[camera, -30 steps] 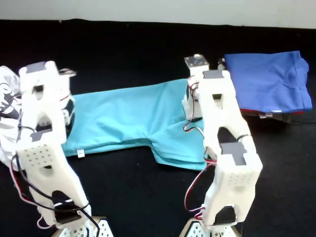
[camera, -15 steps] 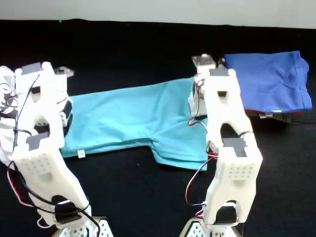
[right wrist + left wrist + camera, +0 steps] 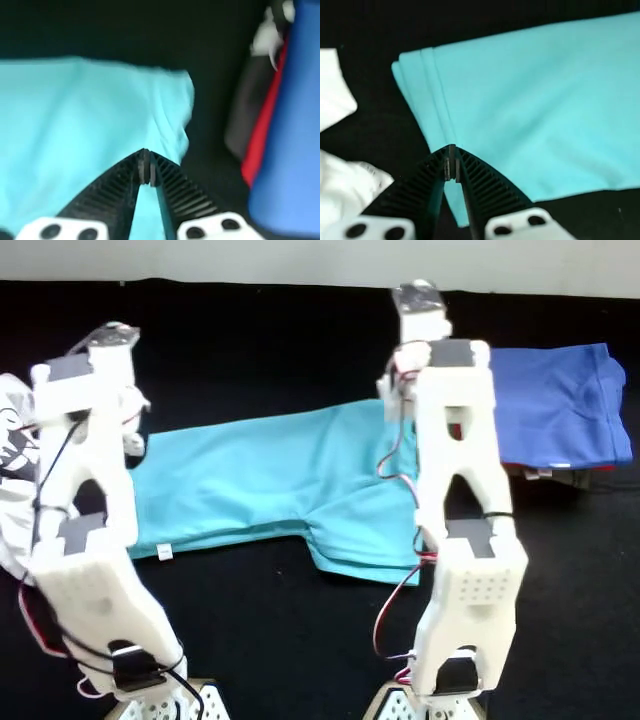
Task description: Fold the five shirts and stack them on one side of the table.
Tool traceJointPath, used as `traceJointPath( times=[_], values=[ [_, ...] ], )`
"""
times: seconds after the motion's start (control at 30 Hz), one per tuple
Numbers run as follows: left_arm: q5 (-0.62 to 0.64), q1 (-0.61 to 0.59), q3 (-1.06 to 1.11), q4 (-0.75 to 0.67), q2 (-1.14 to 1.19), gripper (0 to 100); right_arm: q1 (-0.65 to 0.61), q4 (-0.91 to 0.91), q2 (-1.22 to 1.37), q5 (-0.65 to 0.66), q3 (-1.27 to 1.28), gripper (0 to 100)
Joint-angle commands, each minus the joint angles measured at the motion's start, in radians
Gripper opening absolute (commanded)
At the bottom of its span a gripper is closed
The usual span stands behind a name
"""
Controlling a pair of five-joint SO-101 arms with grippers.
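Observation:
A teal shirt [image 3: 260, 480] lies spread across the middle of the black table, its body folded lengthwise. My left gripper [image 3: 451, 167] hovers shut over the shirt's left end [image 3: 530, 100], with no cloth between its fingers. Over the teal shirt's right end [image 3: 75, 115], my right gripper [image 3: 145, 172] is also shut and holds nothing. In the high view the left arm [image 3: 85, 440] stands at the shirt's left end and the right arm [image 3: 455, 430] at its right end. A folded blue shirt [image 3: 560, 405] tops a stack at the far right.
A red shirt [image 3: 260, 135] and a dark one lie under the blue shirt [image 3: 285, 125]. A crumpled white shirt [image 3: 12, 440] sits at the table's left edge, close to the left arm. Bare black table [image 3: 280, 640] lies in front of the teal shirt.
Both arms have lifted their wrists up and toward the far side of the table. The teal shirt lies as it did before.

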Motion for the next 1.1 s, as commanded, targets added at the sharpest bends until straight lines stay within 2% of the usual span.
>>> traceJointPath(
  times=[0.0,0.13,0.33,0.47,0.63,0.83,0.97,1.07],
  values=[
    [0.017,0.028,-0.119,-0.049,0.116,1,-0.058,-0.097,-0.008,0.006,0.042,0.7],
    [0.015,0.019,-0.278,-0.035,0.282,1,-0.067,-0.214,0.033,0.008,0.125,0.7],
    [0.014,-0.042,-0.512,0.092,0.446,1,0.068,-0.312,0.193,0.008,0.133,0.7],
    [0.011,-0.068,-0.65,0.143,0.527,1,0.094,-0.312,0.216,0.008,0.133,0.7],
    [0.009,-0.062,-0.791,0.215,0.61,1,0.062,-0.162,0.16,0.06,0.045,0.7],
    [0.015,-0.038,-1.023,0.427,0.607,1,0.031,0.047,0.031,0.087,-0.105,0.7],
    [0.015,-0.039,-0.987,0.427,0.512,1,0.01,0.145,-0.028,0.087,-0.117,0.7],
    [0.015,-0.033,-0.819,0.427,0.372,1,-0.005,0.196,-0.054,0.087,-0.117,0.7]
  ],
)
